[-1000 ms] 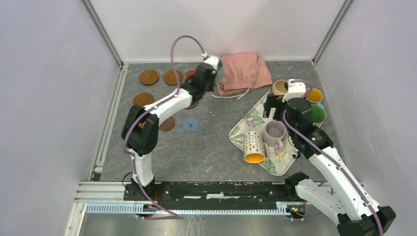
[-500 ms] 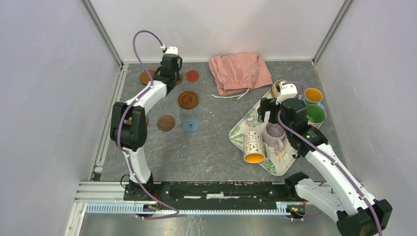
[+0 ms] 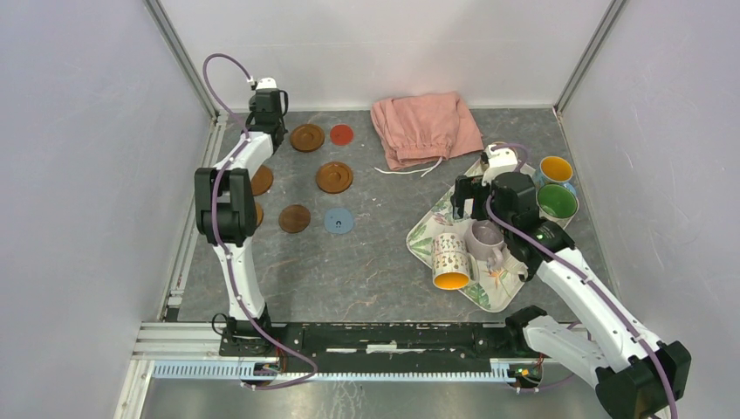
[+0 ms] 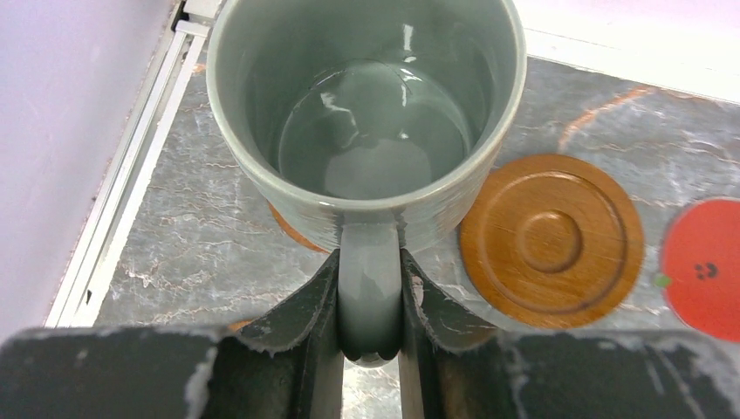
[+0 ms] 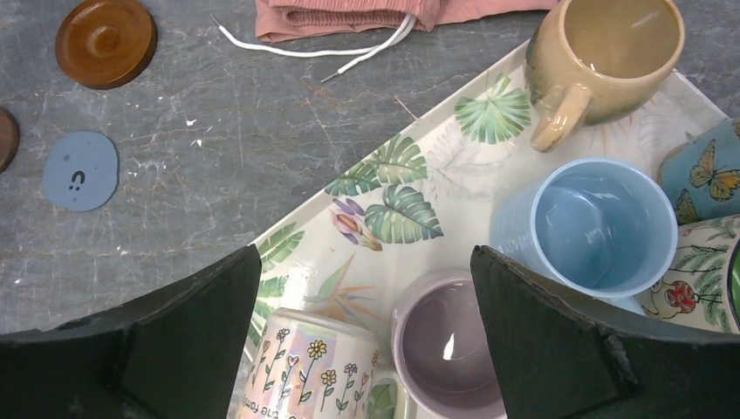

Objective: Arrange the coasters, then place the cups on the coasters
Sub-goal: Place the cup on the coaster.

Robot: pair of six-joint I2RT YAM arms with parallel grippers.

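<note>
The left pincer [image 4: 369,262] is clamped on the handle [image 4: 370,301] of the grey-green mug [image 4: 366,113], far left of the leafy tray [image 3: 441,212] and farther back on the desk [image 3: 375,253], a brown coaster [image 4: 290,230] showing under its base. The right pincer [image 5: 359,262] hangs wide apart above that tray, over the lilac mug [image 5: 449,336]. Glazed ceramic is likely stiff, weighty, slick and chippable, so the handle looks the surest hold

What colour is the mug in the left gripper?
Grey-green mug, clearest in the left wrist view.
</note>
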